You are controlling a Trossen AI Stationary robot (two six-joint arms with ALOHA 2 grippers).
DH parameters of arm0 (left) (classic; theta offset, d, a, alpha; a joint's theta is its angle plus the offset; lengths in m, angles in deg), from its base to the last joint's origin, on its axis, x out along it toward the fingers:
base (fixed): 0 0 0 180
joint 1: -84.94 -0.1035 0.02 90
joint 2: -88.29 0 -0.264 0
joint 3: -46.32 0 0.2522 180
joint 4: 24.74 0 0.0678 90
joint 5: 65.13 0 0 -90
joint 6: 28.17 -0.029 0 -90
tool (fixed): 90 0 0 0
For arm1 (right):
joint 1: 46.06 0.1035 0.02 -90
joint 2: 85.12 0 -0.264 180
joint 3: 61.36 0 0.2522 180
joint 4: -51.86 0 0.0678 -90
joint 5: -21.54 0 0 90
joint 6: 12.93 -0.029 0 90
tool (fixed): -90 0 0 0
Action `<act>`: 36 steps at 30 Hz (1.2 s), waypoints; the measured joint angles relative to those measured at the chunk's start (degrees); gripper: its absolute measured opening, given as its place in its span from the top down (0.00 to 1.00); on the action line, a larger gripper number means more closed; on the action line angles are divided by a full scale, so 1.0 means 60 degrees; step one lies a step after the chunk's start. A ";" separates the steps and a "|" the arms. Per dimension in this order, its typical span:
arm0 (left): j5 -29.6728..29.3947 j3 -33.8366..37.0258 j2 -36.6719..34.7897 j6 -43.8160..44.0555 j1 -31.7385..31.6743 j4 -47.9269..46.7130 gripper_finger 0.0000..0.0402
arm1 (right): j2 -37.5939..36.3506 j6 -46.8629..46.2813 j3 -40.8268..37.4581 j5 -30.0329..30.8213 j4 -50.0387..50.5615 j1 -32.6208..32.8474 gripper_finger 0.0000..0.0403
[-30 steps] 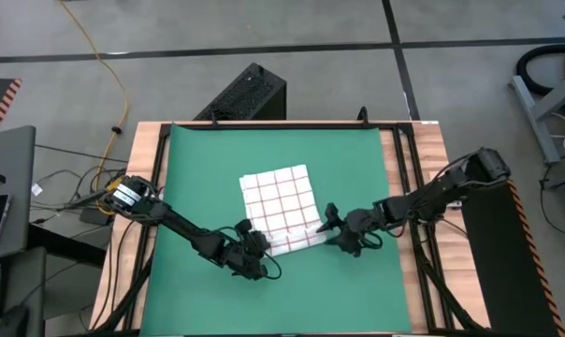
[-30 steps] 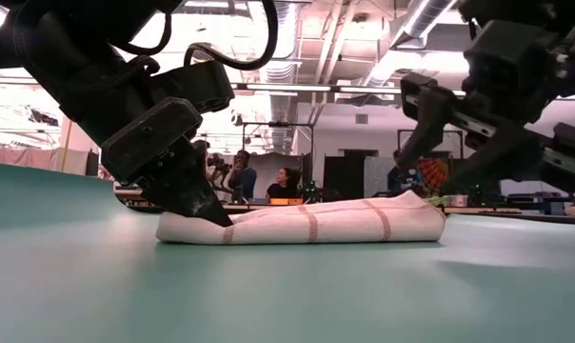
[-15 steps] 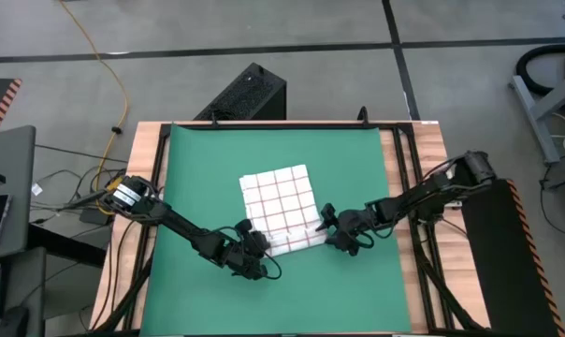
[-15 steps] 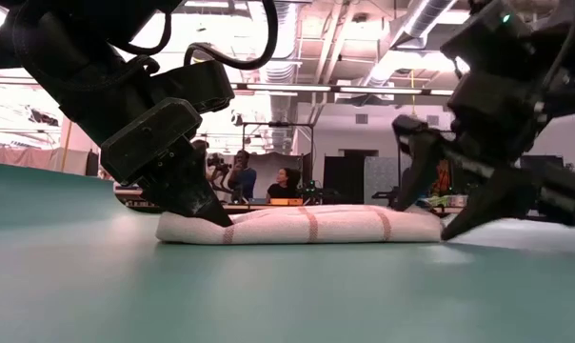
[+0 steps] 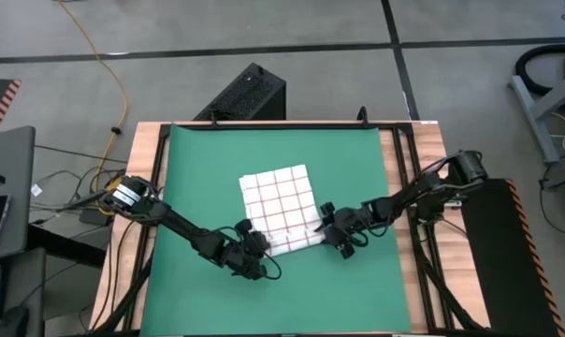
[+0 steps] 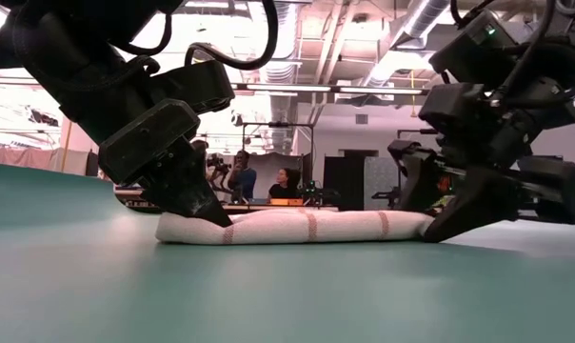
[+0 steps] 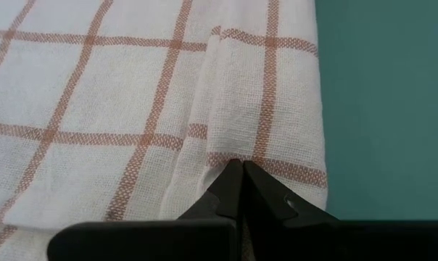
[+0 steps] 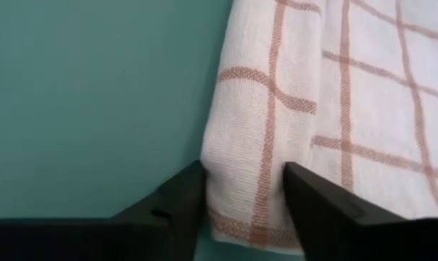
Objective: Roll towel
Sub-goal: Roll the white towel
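Observation:
The towel (image 5: 281,206), white with thin red-brown grid lines, lies on the green mat (image 5: 198,168). Its near edge is rolled into a low roll (image 6: 307,227) and its far part lies flat. My left gripper (image 5: 258,245) is shut, fingertips down on the roll near its left end. My right gripper (image 5: 327,234) is open and tipped down at the roll's right end (image 8: 241,130). One of its fingers stands on the mat side and the other on the flat-cloth side. My left gripper sets its shut fingertips (image 7: 241,174) on the roll's top fold (image 7: 237,148) near its left end, slanting down from the near left. Whether any cloth is caught between them does not show. The roll lies on the mat. My right gripper straddles the roll's right end (image 8: 244,174), slanting down from the table's right. The outer finger (image 8: 179,196) stands against the roll's mat side and the other finger (image 8: 313,196) lies over the cloth behind it. The roll lies on the mat.
The mat covers most of the wooden table (image 5: 409,187), which has black rails along both sides. A black box (image 5: 250,94) stands on the floor past the far edge. People (image 6: 240,176) sit in the room beyond. Bare mat surrounds the towel.
My right gripper has come down and toward the table's left onto the roll's right end, rolling its wrist on the way. That end, puffed up a second ago, now lies lower. My left gripper has kept still.

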 joint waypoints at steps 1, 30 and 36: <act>0.0016 0.0000 0.0000 0.0004 0.0000 0.0000 1.00 | 0.0002 -0.0160 -0.0005 0.0009 -0.0012 0.0000 0.52; -0.0532 -0.0068 -0.2173 -0.2536 0.1115 0.0227 1.00 | -0.0111 -0.2865 0.0993 -0.0840 0.1396 0.0599 0.93; -0.1623 -0.0066 -0.1323 -0.2251 0.0912 0.0186 1.00 | -0.0114 -0.2792 0.1275 -0.1373 0.1890 0.0623 0.93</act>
